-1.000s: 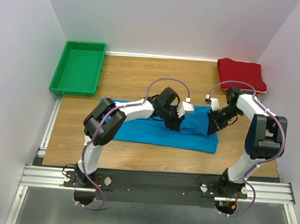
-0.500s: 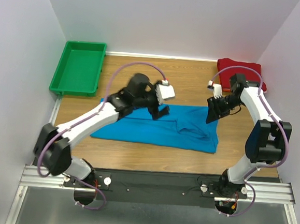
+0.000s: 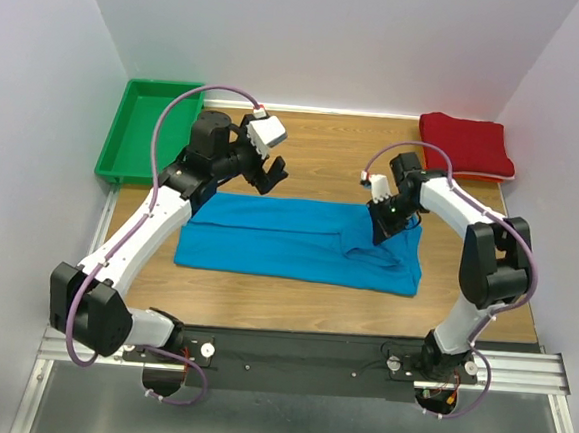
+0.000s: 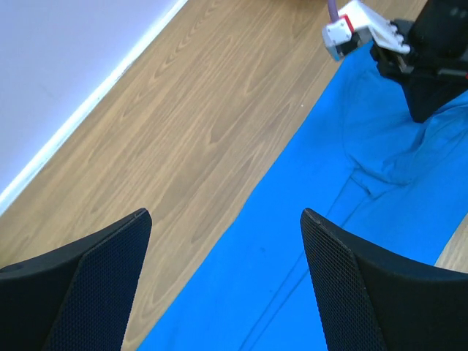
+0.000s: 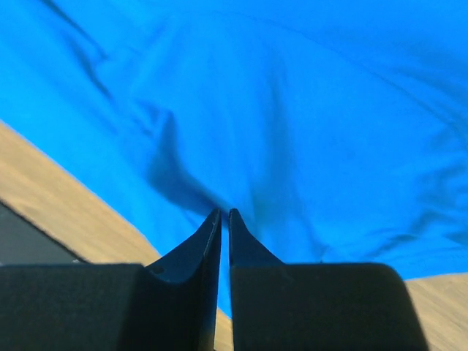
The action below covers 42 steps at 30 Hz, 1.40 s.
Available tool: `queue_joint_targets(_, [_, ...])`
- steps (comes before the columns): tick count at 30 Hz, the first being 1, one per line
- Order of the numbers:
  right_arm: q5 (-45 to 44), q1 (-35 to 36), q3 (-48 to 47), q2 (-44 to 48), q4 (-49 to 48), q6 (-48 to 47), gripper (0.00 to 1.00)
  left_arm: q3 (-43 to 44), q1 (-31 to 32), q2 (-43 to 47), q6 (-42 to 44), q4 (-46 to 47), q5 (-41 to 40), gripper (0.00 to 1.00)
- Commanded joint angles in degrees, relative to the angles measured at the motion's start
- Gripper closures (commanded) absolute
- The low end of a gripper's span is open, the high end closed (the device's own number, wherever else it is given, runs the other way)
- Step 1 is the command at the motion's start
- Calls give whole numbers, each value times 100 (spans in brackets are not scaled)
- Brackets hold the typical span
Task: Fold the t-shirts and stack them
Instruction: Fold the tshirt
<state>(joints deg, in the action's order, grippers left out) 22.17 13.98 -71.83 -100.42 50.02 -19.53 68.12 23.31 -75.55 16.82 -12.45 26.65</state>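
No legible text, label, brand, number or sign in any view. Blue t-shirt (image 3: 287,241), dark red t-shirt (image 3: 466,145) and green tray (image 3: 142,176): unmarked.

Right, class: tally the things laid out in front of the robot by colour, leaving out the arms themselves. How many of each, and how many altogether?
Blue shirt: 1
Red shirt: 1
Green tray: 1
Total: 3

tbl (image 3: 315,143), blue tee (image 3: 287,241), red tee (image 3: 466,142), tray (image 3: 151,130)
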Motion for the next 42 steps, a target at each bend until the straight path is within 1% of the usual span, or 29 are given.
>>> queue_joint_targets(1, [-530, 245, 424, -197, -396, 142, 87, -9, -177, 32, -346, -196, 296, 10])
queue_joint_targets(5, [-565, 465, 819, -57, -379, 142, 87, -27, -450, -13, -460, -346, 665, 10])
queue_joint_targets(7, [-478, 536, 952, 162, -300, 116, 87, -61, -546, 5, -486, -372, 902, 10])
queue_joint_targets(11, [110, 553, 917, 523, 199, -77, 83, -385, -652, 224, -232, -188, 833, 10])
queue_joint_targets(13, [156, 553, 847, 611, 359, -112, 79, -501, -670, 330, -206, -47, 631, 10])
queue_joint_targets(14, [-79, 553, 768, 655, 351, 1, 77, -466, -687, 365, -92, -99, 448, 10])
queue_joint_targets(15, [-177, 553, 715, 673, 333, 54, 71, -440, -696, 348, 66, -335, 350, 10])
queue_joint_targets(16, [-326, 553, 610, 699, 246, 220, 68, -440, -731, 296, 172, -381, 332, 10])
queue_joint_targets(17, [-380, 545, 548, 699, 176, 317, 61, -414, -792, 269, 512, -503, 558, 10])
queue_joint_targets(19, [-494, 553, 486, 647, 35, 519, 56, -370, -1038, 164, 699, -837, 805, 10])
queue_joint_targets(20, [-686, 553, 443, 473, -88, 660, 55, -300, -1109, 111, 804, -1030, 902, 10])
queue_joint_targets(24, [-1338, 553, 346, -161, -282, 731, 55, -141, -1329, -196, 946, -1364, 1017, 9])
queue_joint_targets(27, [-1742, 562, 170, -697, -396, 714, 57, -184, -1513, -303, 928, -1374, 1166, 9])
queue_joint_targets(29, [-2066, 571, -137, -960, -440, 600, 57, -281, -1653, -294, 858, -1304, 1236, 9])
queue_joint_targets(30, [-2172, 571, -269, -1275, -440, 556, 57, -308, -1689, -285, 849, -1252, 1246, 9])
queue_joint_targets(33, [-2454, 588, -910, -1751, -440, 284, 59, -413, -1804, -259, 841, -1173, 1263, 9])
queue_joint_targets(34, [-2507, 597, -1364, -2101, -432, 205, 59, -448, -1830, -267, 858, -1155, 1272, 9])
queue_joint_targets(36, [-2569, 667, -1954, -2480, -423, -6, 59, -527, -1874, -285, 902, -1093, 1228, 9])
queue_joint_targets(37, [-2604, 694, -2271, -2935, -405, -77, 59, -554, -1891, -328, 902, -1067, 1193, 9])
queue_joint_targets(38, [-2709, 729, -3005, -3157, -379, -234, 59, -589, -1909, -355, 902, -1049, 1167, 9])
queue_joint_targets(40, [-2849, 843, -3755, -3649, -344, -454, 59, -633, -2014, -477, 893, -1040, 1140, 9])
queue_joint_targets(41, [-2981, 887, -4238, -4130, -352, -551, 59, -650, -2041, -522, 902, -1049, 1123, 9])
queue_joint_targets(42, [-3269, 922, -5121, -4369, -370, -726, 58, -642, -2058, -574, 946, -1093, 992, 9])
